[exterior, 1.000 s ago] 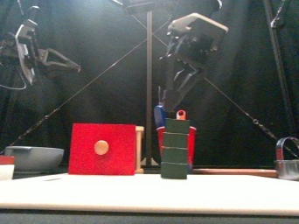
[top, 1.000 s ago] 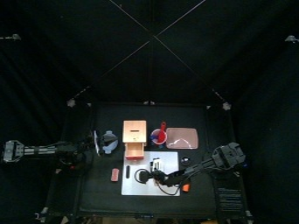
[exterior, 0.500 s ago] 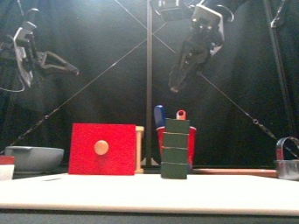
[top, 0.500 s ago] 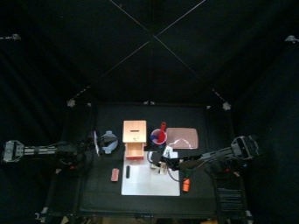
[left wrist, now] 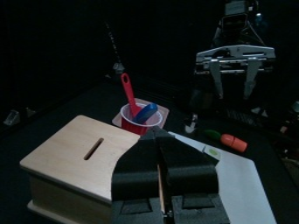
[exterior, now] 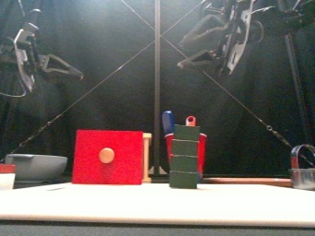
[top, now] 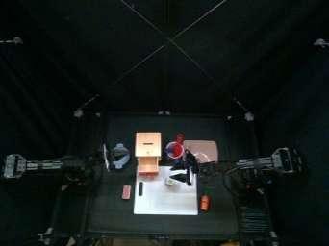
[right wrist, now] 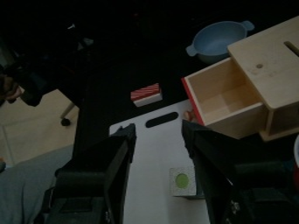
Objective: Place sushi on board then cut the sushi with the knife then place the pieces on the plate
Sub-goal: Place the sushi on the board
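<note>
- Standing on end on the board (exterior: 99,205), the sushi (exterior: 185,159) has its long axis straight up: dark green blocks stacked one on another, with the pale top face (right wrist: 179,181) pointing upward.
- Neither gripper touches it.
- Just behind it is the cup (left wrist: 140,118), with the blue knife (exterior: 167,120) and the red knife (exterior: 190,121) sticking up out of it.
- Left of the cup sits the box (exterior: 107,157), its red-fronted drawer drawn out toward the front.
- The bowl (exterior: 35,166) lies farther left.
- The right gripper (right wrist: 158,131) hangs high over the board, well apart from the sushi. Its jaws are spread wide and hold nothing.
- The left gripper (left wrist: 163,142) is raised at the table's left side, beyond the box. Its jaws are pressed together with nothing between them.
</note>
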Robot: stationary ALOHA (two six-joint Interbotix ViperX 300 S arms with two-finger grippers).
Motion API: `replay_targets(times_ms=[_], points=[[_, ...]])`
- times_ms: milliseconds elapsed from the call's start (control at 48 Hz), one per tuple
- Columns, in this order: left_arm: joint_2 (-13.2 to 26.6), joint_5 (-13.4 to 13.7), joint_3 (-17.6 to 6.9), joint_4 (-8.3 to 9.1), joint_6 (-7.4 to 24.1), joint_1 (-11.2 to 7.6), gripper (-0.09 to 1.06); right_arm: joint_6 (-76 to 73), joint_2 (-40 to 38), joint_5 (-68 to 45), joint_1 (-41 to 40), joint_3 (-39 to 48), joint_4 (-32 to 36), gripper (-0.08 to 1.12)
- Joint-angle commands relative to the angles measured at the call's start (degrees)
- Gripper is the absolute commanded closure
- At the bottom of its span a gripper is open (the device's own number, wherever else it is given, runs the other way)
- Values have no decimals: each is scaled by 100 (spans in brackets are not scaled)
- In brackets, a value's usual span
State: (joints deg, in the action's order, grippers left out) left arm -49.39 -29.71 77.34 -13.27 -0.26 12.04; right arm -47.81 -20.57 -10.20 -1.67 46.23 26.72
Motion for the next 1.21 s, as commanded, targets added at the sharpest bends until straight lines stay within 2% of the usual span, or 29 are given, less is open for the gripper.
replay_targets(times_ms=[21, 562, 917, 1021, 1208], points=[[18, -26, -79, 0, -9, 18, 89, 35, -26, -105, 0, -62, 9, 22], [18, -18, -88, -44, 0, 18, 89, 44, 18, -782, -35, 88, 255, 22], [18, -18, -79, -53, 9, 18, 89, 44, 9, -817, -44, 193, 396, 25], [18, -18, -79, -44, 18, 9, 89, 44, 9, -817, -44, 211, 519, 32], [18, -18, -70, -44, 18, 18, 89, 44, 9, -826, -44, 255, 606, 57]])
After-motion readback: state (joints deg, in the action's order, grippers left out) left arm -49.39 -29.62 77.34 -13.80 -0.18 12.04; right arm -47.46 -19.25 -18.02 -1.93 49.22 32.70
